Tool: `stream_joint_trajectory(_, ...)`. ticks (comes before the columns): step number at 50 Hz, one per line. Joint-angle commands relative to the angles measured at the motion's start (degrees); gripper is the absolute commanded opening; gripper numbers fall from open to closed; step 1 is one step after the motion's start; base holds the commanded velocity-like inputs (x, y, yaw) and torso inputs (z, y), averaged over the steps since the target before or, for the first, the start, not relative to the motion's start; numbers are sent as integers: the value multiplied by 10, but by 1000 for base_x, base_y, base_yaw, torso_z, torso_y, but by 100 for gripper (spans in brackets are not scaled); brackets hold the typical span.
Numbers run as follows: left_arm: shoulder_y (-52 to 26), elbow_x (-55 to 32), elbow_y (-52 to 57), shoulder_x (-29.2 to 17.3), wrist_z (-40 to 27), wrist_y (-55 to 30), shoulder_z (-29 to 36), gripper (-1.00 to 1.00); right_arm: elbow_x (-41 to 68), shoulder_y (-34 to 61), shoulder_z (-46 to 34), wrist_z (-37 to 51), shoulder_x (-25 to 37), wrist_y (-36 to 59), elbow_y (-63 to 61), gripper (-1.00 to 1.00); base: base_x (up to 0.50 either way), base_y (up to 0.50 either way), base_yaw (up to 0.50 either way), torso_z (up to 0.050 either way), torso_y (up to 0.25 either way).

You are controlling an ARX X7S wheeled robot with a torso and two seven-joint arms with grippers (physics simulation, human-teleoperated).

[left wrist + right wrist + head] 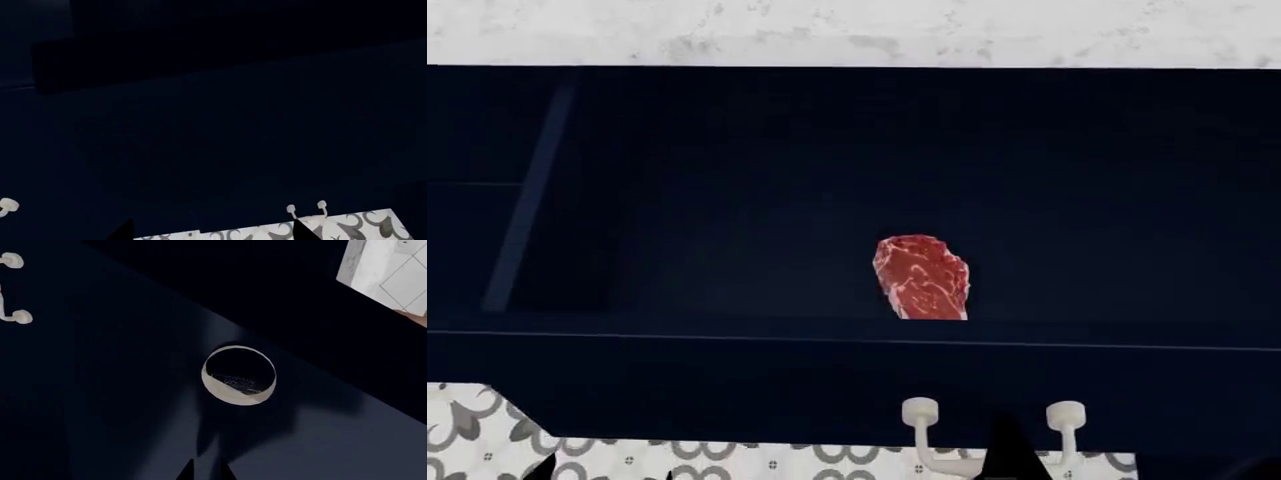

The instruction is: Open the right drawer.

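Observation:
The right drawer (694, 385) stands pulled far out in the head view, its navy inside showing. Its cream bail handle (1065, 415) sits on the front panel at the lower edge. One dark finger of my right gripper (1008, 450) lies over the bail between the two knobs. In the right wrist view the right gripper (207, 472) has its tips close together, facing a cream-rimmed round knob (239, 375); the bail itself does not show between them. My left gripper (212, 232) hangs open before a navy front, apart from the handle.
A red piece of raw meat (921, 278) lies inside the drawer. A marble countertop (854, 30) runs above. Patterned floor tiles (467, 430) show below. The white ends of a bail handle are near the left gripper. Another cream handle (8, 290) and a tiled wall (393, 270) show in the right wrist view.

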Motion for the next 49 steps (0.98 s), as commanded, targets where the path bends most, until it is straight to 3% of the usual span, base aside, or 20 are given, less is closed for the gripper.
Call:
stream_joint_trajectory(1,-2,-1,-3,0,0,1,2,100,-48,0,-18,8,-6,-3,-11,-100,-234,0,0,0,0)
stream_joint_trajectory(49,-3,-5,-4,-4,-6,3,8,100,-48,0,-16,12,-9,-8,-7,-100,-227,0,0,0,1)
